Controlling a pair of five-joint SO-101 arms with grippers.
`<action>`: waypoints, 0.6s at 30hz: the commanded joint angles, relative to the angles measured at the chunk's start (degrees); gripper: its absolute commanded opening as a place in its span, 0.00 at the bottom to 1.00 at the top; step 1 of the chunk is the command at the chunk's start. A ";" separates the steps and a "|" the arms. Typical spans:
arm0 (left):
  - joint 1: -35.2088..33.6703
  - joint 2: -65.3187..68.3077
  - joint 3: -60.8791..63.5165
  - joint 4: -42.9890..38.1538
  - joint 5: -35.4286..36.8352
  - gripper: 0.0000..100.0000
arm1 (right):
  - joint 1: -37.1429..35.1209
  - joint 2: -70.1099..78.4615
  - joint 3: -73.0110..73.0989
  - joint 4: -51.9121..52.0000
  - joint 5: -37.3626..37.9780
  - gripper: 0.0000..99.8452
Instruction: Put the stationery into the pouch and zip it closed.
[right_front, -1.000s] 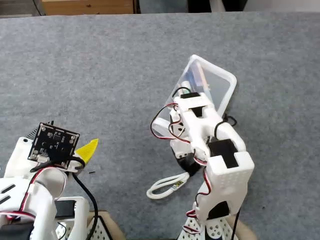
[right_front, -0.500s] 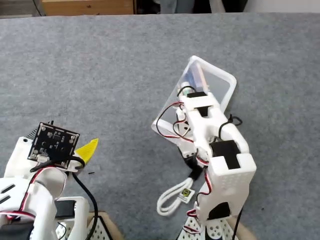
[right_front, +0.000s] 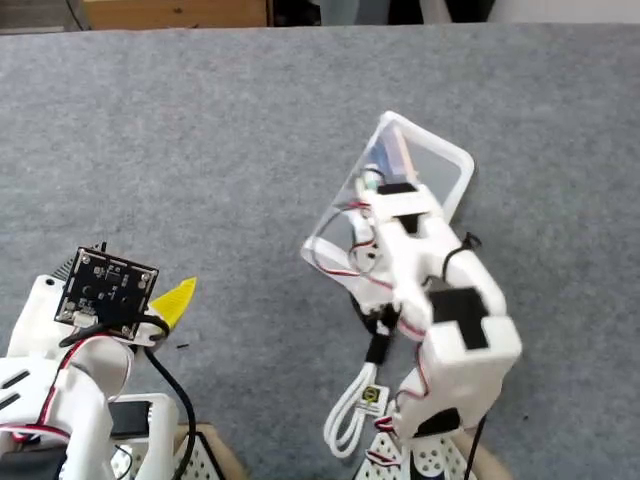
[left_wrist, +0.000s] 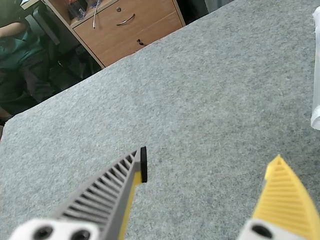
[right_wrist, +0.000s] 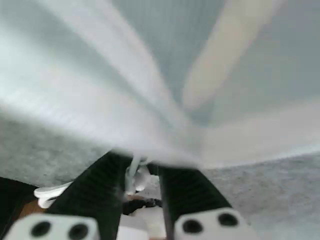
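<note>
A clear pouch (right_front: 440, 175) with a white rim lies right of the table's middle, with blue and white stationery (right_front: 392, 152) inside at its far end. My right arm (right_front: 440, 300) hangs over the pouch's near end. In the right wrist view the right gripper (right_wrist: 142, 175) is shut on a small white piece at the pouch's edge (right_wrist: 165, 150), which joins a looped white cord (right_front: 355, 410) trailing toward the table's near edge. My left gripper (left_wrist: 210, 160) stands open over bare felt at the near left, its yellow finger (right_front: 178, 300) showing from above.
Grey felt (right_front: 200, 140) covers the whole table. A wooden drawer unit (left_wrist: 135, 25) stands beyond the far edge. The arm bases (right_front: 180, 450) sit at the near edge.
The right arm has moved only a little. The white cord loop has swung from lying sideways to pointing at the near edge. The left arm has kept still.
</note>
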 joint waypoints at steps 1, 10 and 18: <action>0.13 -0.09 -1.80 0.00 -0.35 0.38 | 0.26 -12.35 0.31 0.70 2.99 0.01; 0.13 -0.35 -1.80 0.00 -0.26 0.38 | 4.31 -18.77 0.31 -1.05 8.35 0.01; 0.13 -0.35 -1.80 0.00 -0.26 0.38 | 5.36 -25.80 0.04 0.70 14.42 0.01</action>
